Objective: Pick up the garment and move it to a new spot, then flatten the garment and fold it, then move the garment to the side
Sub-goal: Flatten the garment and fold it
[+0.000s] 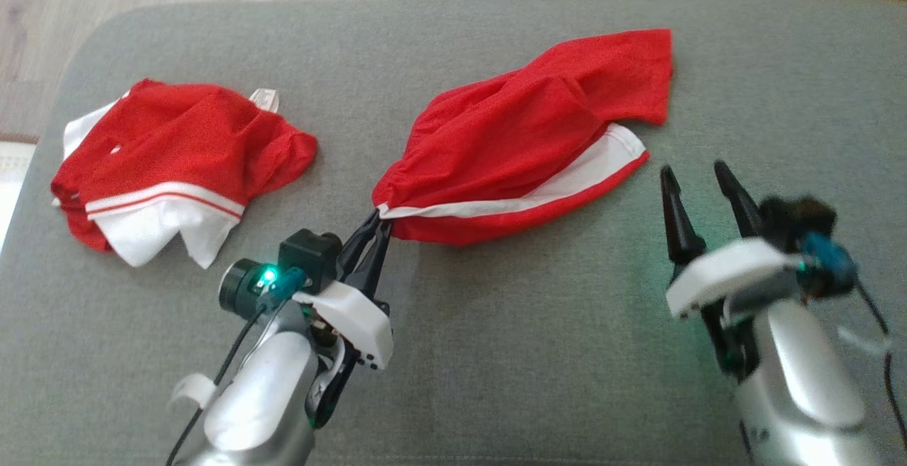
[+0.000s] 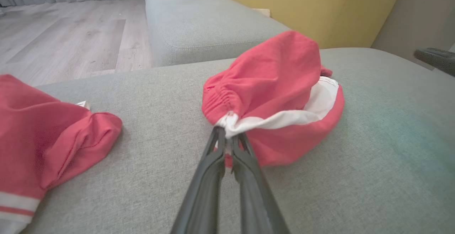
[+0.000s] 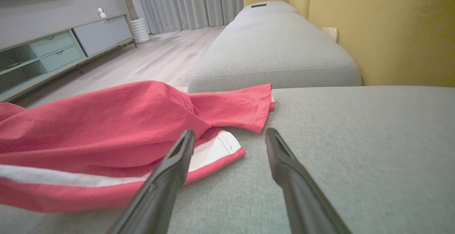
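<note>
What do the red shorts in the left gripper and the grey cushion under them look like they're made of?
Red shorts: thin, matte knit, probably polyester or cotton; it drapes in soft folds and gathers at the elastic. Grey cushion: coarse woven upholstery, matte, with visible heathered weave.

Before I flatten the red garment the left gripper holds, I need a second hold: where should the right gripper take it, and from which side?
Probably take the white-banded hem corner of the garment, coming low from the robot's right. It lies flat and free at the edge nearest the right gripper, opposite the bunched end the left gripper pinches.
</note>
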### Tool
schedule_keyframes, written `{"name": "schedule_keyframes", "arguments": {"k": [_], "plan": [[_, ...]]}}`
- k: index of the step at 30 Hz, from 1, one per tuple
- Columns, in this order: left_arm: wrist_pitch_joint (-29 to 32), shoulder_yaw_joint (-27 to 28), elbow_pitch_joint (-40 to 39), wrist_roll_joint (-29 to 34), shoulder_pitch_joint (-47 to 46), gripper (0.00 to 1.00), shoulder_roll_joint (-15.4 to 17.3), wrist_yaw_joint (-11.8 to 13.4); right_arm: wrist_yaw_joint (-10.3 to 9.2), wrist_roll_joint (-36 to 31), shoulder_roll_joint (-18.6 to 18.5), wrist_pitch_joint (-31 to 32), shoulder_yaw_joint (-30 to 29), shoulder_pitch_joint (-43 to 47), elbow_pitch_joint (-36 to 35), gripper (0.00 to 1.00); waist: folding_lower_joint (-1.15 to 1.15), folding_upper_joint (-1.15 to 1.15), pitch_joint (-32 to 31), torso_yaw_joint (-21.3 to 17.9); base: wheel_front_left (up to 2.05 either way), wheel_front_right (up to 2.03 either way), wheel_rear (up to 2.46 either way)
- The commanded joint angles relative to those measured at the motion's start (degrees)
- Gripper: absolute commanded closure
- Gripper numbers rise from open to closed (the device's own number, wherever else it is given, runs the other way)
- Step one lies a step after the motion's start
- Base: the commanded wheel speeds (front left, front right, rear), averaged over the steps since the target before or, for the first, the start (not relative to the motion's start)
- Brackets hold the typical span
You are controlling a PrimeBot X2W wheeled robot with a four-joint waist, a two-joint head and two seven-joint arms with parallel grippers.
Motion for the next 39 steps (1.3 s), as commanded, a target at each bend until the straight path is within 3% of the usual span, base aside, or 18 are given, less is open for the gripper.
{"name": "schedule_keyframes", "arguments": {"k": [1,11,22,33,34,35,36,39], "plan": [[-0.7,1.4,-1.8,0.7,-1.4,1.0,1.0,-0.1,-0.05,-0.2,-0.8,0.6,1.2,-3.2,-1.4,0.0,0.0,0.0,0.5,0.5,0.0,0.0,0.0],[-0.7,-0.1,-1.7,1.3,-3.0,1.0,-1.2,-0.8,-0.05,2.3,-7.8,13.6,6.9,-16.1,13.0,0.0,0.0,0.0,3.3,3.9,0.0,0.0,0.0],[-0.7,-1.6,-1.6,1.6,-5.1,1.0,-2.4,-1.4,-0.05,12.9,-13.4,16.0,19.5,-24.2,21.3,0.0,0.0,0.0,6.3,6.1,0.0,0.0,0.0],[-0.7,-2.0,-1.2,1.4,-6.7,1.0,-2.7,-1.5,-0.05,20.8,-15.6,17.1,27.8,-28.4,25.5,0.0,0.0,0.0,7.8,7.0,0.0,0.0,0.0],[-0.7,-2.0,-1.1,1.4,-6.8,1.0,-2.7,-1.4,-0.05,21.5,-15.8,17.2,28.4,-28.6,25.8,0.29,0.0,0.0,7.9,7.0,0.0,0.0,0.0],[-0.7,-2.0,-1.0,1.4,-6.8,1.0,-2.7,-1.4,-0.05,22.1,-15.9,17.1,29.1,-28.7,26.0,0.82,0.0,0.0,7.8,6.9,0.0,0.0,0.0],[-0.7,-2.0,-1.0,1.4,-6.8,1.0,-2.8,-1.3,-0.05,22.5,-16.0,16.8,29.7,-28.9,26.1,1.0,0.0,0.0,7.8,6.8,0.0,0.0,0.0],[-0.7,-1.8,-0.6,1.4,-6.6,1.0,-2.8,-1.3,-0.05,23.8,-16.3,14.9,31.3,-29.1,26.3,1.0,0.0,0.0,7.3,6.3,0.0,0.0,0.0]]}}
